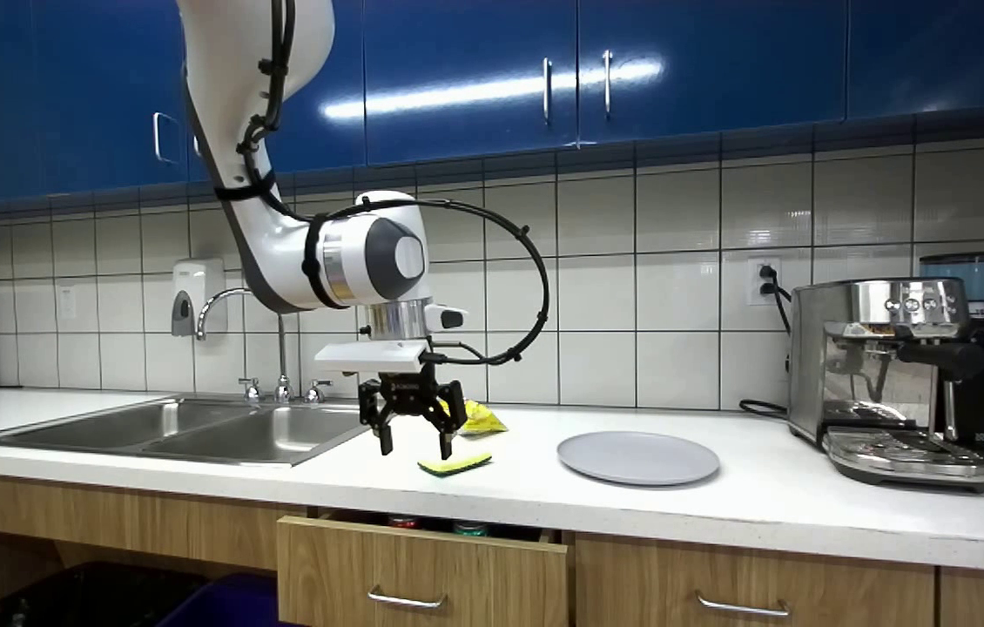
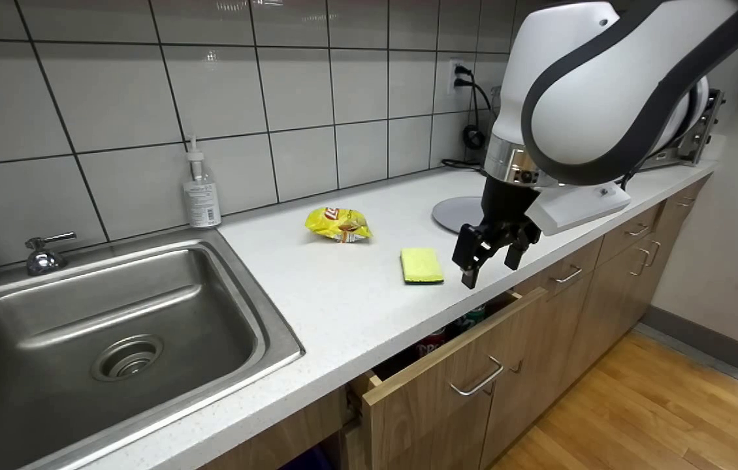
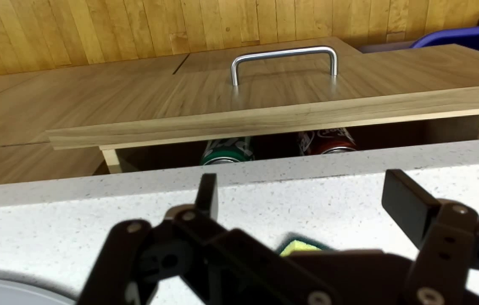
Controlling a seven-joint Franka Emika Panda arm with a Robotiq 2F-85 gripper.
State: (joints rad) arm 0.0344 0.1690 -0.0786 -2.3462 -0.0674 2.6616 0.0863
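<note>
Empty gripper (image 1: 416, 453), sponge (image 1: 461, 464) wallward and below

In an exterior view the gripper hangs above the counter (image 1: 527, 479), fingers (image 1: 447, 444) spread, grasping nothing, the sponge below and beyond. In an exterior view the sponge lies between gripper and yellow bag (image 2: 339, 225), touching neither. The wrist view shows its corner wallward of the fingertips, opposite the jutting drawer (image 3: 265, 95); long axis unclear.

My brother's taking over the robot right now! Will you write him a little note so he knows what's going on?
Gripper: open, holding nothing, above the counter.
Things: the sponge is close by; the chip bag lies nearer the wall.
Done: the drawer stands partly open, with a green can and a red can inside.
Left: nothing is in the grip yet; the drawer isn't shut.
</note>
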